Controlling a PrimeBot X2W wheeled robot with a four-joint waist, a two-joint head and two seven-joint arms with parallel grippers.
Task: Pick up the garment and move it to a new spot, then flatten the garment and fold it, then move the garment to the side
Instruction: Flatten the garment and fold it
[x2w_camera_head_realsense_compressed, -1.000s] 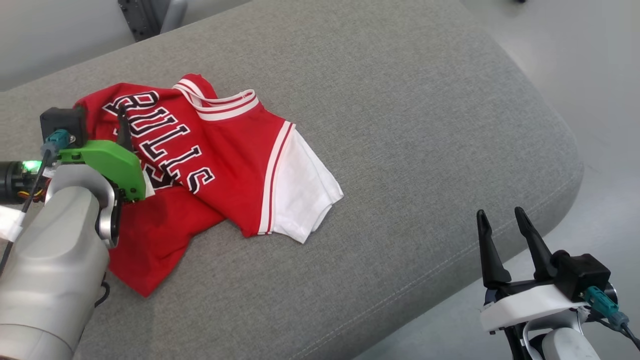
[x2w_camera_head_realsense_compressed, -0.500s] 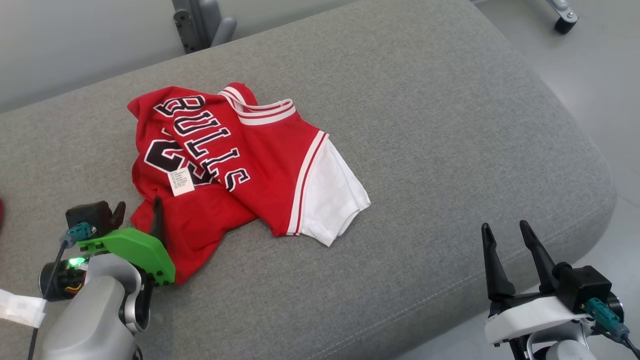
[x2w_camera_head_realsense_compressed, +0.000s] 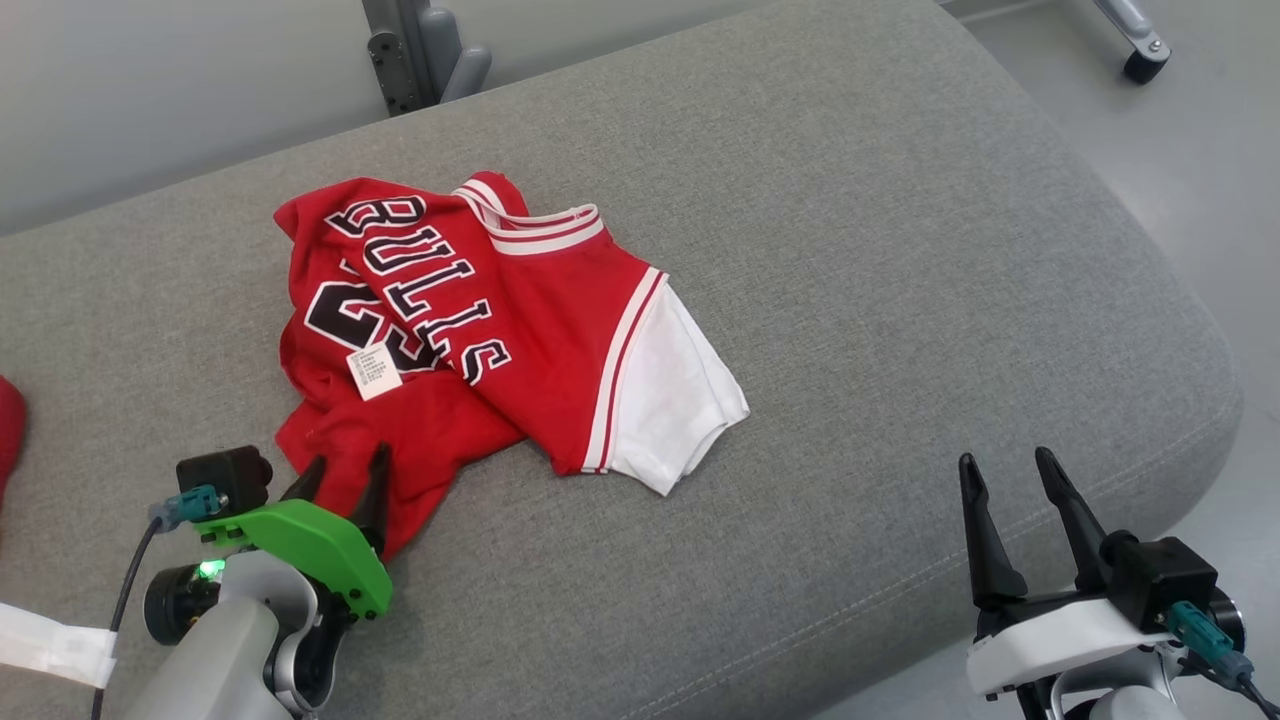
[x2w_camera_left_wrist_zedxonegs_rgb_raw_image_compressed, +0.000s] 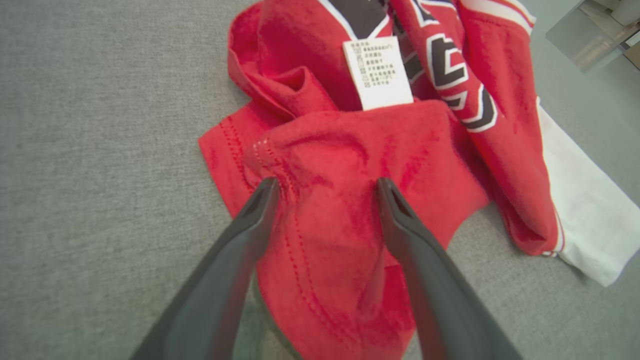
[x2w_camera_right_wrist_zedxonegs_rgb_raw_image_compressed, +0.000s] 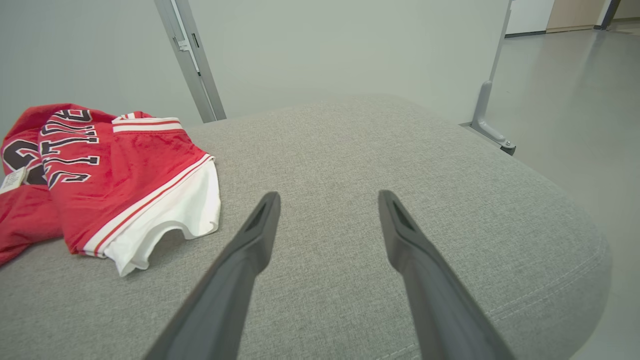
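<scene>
one broad grey cushion (x2w_camera_head_realsense_compressed: 850, 250) spreads across the head view, and its rounded right corner drops away to a pale floor (x2w_camera_head_realsense_compressed: 1180, 170). on the cushion's left half lies the garment (x2w_camera_head_realsense_compressed: 540, 330), a red jersey with white trim. it is crumpled and partly doubled over itself, and black-and-white "bulls" lettering runs slantwise across its top layer. its lower red flap reaches toward the cushion's near edge.

the left gripper (x2w_camera_head_realsense_compressed: 347, 460), under a green cover, stands near the cushion's near-left part, just at that lower flap. in the left wrist view the left gripper (x2w_camera_left_wrist_zedxonegs_rgb_raw_image_compressed: 327, 182) has its two dark fingers spread wide apart over the stitched red hem, with nothing pinched between them. whether the tips press on the cloth i cannot tell. the right gripper (x2w_camera_head_realsense_compressed: 1005, 460), on a white mount, hangs off the cushion's near-right edge, well apart from the garment. its jaws are likewise released and hold nothing, and the right wrist view has the fingers splayed over bare grey fabric.

a white sleeve (x2w_camera_head_realsense_compressed: 675, 390) sticks out from the jersey toward the cushion's middle. behind the cushion's far edge rises a grey metal post (x2w_camera_head_realsense_compressed: 420, 50). a scrap of something red (x2w_camera_head_realsense_compressed: 8, 430) peeks in at the cushion's left edge. a small white care label (x2w_camera_head_realsense_compressed: 372, 371) lies face up on the red cloth, beside the dark number. beyond the cushion's far-right corner a black caster wheel (x2w_camera_head_realsense_compressed: 1140, 65) rests on the floor.
</scene>
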